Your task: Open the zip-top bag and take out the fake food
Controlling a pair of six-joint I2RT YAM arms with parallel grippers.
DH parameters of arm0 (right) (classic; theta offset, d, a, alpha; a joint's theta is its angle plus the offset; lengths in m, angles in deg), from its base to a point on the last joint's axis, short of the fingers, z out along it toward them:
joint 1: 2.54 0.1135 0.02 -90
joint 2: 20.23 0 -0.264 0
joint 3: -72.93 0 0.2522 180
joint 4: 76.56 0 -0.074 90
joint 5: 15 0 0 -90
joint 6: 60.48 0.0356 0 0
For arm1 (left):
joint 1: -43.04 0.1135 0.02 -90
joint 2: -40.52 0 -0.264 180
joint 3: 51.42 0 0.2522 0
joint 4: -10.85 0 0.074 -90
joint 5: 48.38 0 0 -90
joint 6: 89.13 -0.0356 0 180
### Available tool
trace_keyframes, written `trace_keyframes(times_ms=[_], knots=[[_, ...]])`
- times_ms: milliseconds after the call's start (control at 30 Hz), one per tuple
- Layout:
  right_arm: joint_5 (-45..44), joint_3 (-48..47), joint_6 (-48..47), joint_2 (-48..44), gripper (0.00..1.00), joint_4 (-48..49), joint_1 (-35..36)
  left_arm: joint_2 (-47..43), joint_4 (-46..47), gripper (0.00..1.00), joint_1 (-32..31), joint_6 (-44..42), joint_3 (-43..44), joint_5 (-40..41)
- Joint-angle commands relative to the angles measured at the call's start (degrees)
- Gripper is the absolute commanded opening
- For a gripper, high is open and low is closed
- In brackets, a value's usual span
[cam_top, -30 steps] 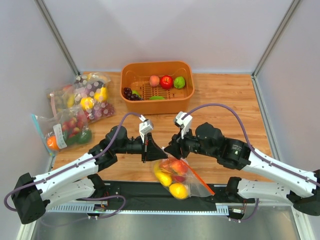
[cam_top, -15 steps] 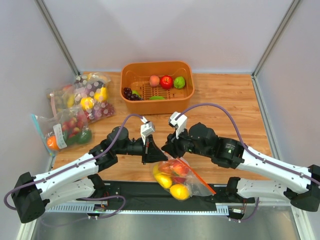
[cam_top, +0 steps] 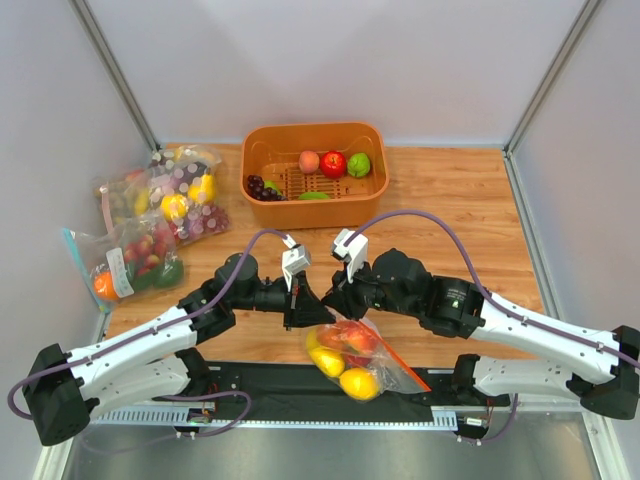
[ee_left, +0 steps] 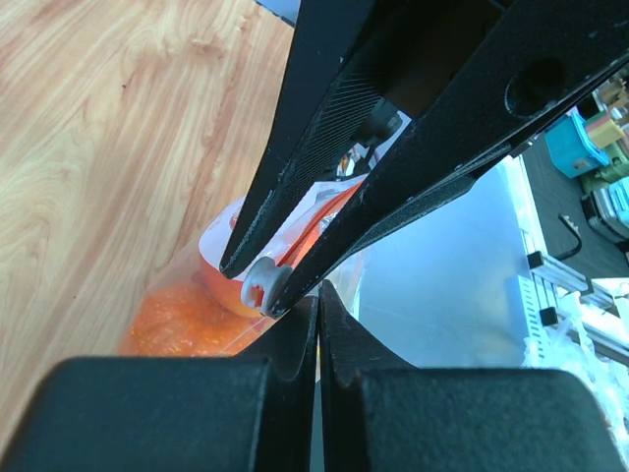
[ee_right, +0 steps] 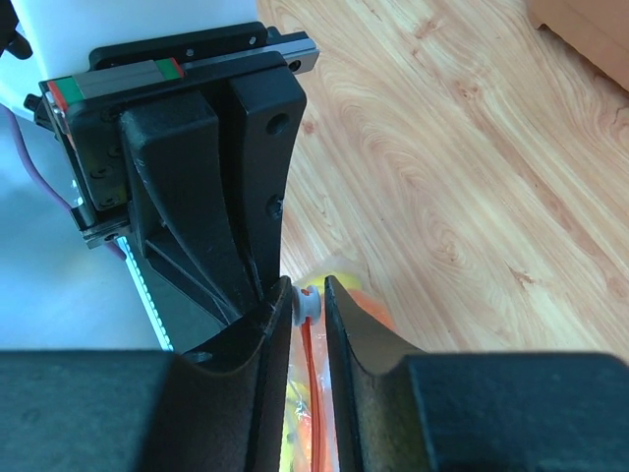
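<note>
Now the left gripper (cam_top: pixel 308 312), jaws clamped on the zip-top bag (cam_top: pixel 362 357), holds it up while the right gripper (ee_right: pixel 307 307), jaws slightly apart around the white slider (ee_right: pixel 309 304), must pinch it and pull.

free: bare table (cam_top: pixel 450 190) right of orange basket (cam_top: pixel 315 205) | blocked: bag pile (cam_top: pixel 150 220) far left

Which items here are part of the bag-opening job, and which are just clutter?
In the job:
- zip-top bag, held up at the near table edge
- fake food inside it
- left gripper, shut on the bag's top
- right gripper, closing at the white slider

Lying about:
- orange basket with fruit and grapes
- filled bags at far left
</note>
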Motion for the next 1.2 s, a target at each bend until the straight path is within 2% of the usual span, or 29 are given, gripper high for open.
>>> trace_keyframes(times_ms=[0, 233, 333, 367, 467, 600, 667, 700, 733, 833, 967, 1167], knots=[[3.87, -1.08, 0.78, -0.51, 0.22, 0.82, 0.78, -0.46, 1.08, 0.0, -0.19, -1.42, 2.49, 0.93], [4.83, -0.2, 2.28, 0.54, 0.23, 0.47, 0.78, -0.99, 0.73, 0.0, -0.19, -1.5, 2.49, 1.45], [6.24, -0.11, 2.72, 0.81, 0.18, 0.64, 0.78, -1.6, 0.2, 0.0, -0.19, -1.68, 2.49, 1.81], [6.77, -0.2, 2.72, 0.89, 0.11, 0.73, 0.78, -1.69, -0.06, 0.0, -0.19, -1.77, 2.4, 2.07], [8.26, -0.2, 2.89, 0.98, 0.0, 0.82, 0.78, -2.22, -0.42, 0.0, -0.28, -1.86, 2.49, 2.51], [8.45, 0.15, 3.25, 0.37, 0.0, -0.06, 0.79, -2.92, -1.12, 0.0, -0.19, -2.03, 2.57, 3.56], [5.64, 0.24, 3.51, -0.94, 0.0, -1.02, 0.7, -3.36, -2.43, 0.01, -0.28, -2.47, 2.66, 4.79], [3.28, 0.15, 3.51, -1.47, 0.0, -1.55, 0.78, -4.06, -3.14, 0.03, -0.19, -2.64, 2.75, 5.75], [2.21, 0.15, 3.51, -2.09, 0.0, -2.6, 0.78, -4.33, -4.36, 0.12, -0.28, -2.91, 2.75, 6.02], [-1.57, -0.11, 3.16, -5.16, 0.0, -3.84, 0.78, -6.17, -6.65, 0.3, -0.19, -3.96, 2.31, 7.87], [-2.72, 0.06, 3.25, -7.27, 0.0, -4.8, 0.78, -7.93, -7.54, 0.41, -0.19, -4.4, 1.78, 9.1], [-4.56, 0.32, 4.21, -8.6, 0.0, -5.33, 0.78, -6.27, -2.28, 0.49, -0.19, -2.3, 0.91, 6.73]])
